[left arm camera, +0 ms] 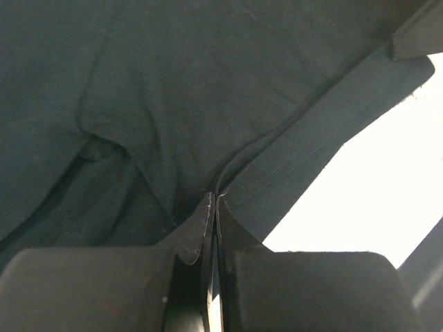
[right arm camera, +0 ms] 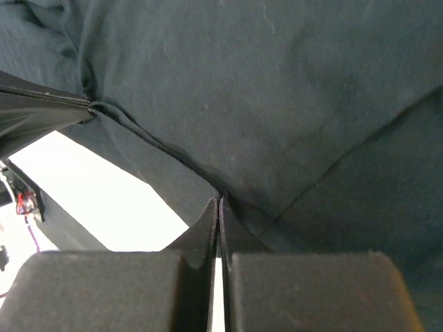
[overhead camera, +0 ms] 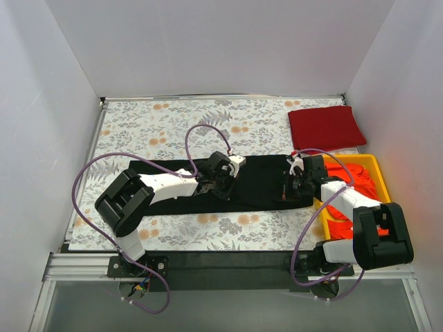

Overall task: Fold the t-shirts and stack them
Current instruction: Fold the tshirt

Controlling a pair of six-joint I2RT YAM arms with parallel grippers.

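On the floral table cover [overhead camera: 159, 124], the left gripper [left arm camera: 213, 200] and right gripper [right arm camera: 219, 204] are each pinching the spread black t-shirt [overhead camera: 259, 181], fingers closed on cloth, while a folded dark red t-shirt [overhead camera: 325, 126] is lying just beyond the yellow bin [overhead camera: 383, 181].
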